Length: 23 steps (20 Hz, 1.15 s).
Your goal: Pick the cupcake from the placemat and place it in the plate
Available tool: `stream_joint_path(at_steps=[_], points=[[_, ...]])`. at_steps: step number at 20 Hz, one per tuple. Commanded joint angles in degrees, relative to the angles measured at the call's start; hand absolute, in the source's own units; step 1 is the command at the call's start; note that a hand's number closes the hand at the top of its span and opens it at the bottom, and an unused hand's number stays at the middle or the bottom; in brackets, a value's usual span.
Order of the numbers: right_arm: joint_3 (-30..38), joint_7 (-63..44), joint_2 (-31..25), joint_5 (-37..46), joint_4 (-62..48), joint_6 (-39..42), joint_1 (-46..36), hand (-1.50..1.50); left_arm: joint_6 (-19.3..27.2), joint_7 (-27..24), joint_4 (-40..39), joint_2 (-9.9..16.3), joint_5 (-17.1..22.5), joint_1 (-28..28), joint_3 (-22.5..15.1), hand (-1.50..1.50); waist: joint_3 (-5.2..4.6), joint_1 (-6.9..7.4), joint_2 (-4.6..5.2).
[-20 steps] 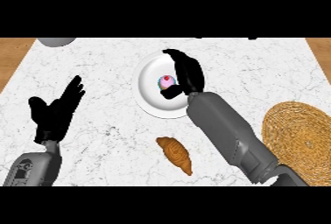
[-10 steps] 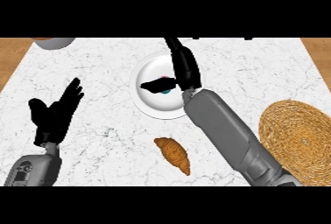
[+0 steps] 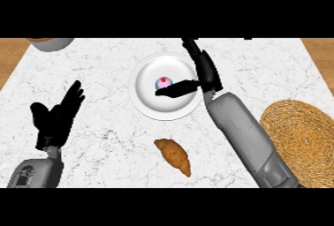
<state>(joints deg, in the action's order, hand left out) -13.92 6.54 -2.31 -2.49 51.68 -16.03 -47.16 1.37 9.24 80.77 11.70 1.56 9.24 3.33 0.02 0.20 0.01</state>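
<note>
You see the cupcake (image 3: 163, 82) on the plate (image 3: 151, 102), the right robot hand (image 3: 203, 70) beside it with fingers straight and thumb over the plate, the left robot hand (image 3: 57, 115) resting open near the surface's (image 3: 111, 145) left edge.

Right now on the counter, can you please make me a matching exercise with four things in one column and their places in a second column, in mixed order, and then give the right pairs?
Things:
1. cupcake
2. croissant
3. woven placemat
4. left robot hand

Places:
A. at the right edge of the counter, with nothing on it
B. on the white plate, beside the thumb of the right robot hand
C. on the bare marble, nearer the robot than the plate
D. open, fingers up, at the left side

Pairs: 1-B, 2-C, 3-A, 4-D
</note>
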Motion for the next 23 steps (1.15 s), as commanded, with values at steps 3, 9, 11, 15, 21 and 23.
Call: stream_joint_path(at_steps=[3,9,11,15,21,23], points=[[5.1,7.5,-2.2,0.3,-3.9,5.8,0.2,-1.5,-1.8,-1.9,-0.4,0.7,0.1,-1.4,1.4,0.0,-0.01,0.22,0.1],[7.8,10.8,-3.3,2.0,-8.2,7.8,1.5,-1.5,-4.1,-2.6,-0.1,1.5,0.7,-2.7,2.2,0.0,-0.01,0.36,0.08],[10.4,12.9,-4.9,1.3,-10.8,9.9,-0.3,-1.5,-2.6,-0.1,2.6,-0.7,0.5,-2.0,1.0,0.0,0.0,0.47,0.1],[11.0,11.5,-6.1,3.1,-8.3,10.1,1.9,-1.5,-2.4,0.4,-0.1,-0.4,-0.3,1.3,1.8,0.0,-0.01,0.13,0.05],[10.1,8.5,-7.9,5.9,-3.8,10.7,6.2,-1.5,-0.7,-3.2,-0.4,-2.2,-3.1,-2.5,0.7,0.0,-0.02,-0.05,-0.04],[12.5,11.8,-8.3,6.1,-11.7,12.1,2.4,-1.5,-2.7,3.6,3.8,0.4,-0.8,-0.5,2.3,0.0,0.0,0.42,0.07]])
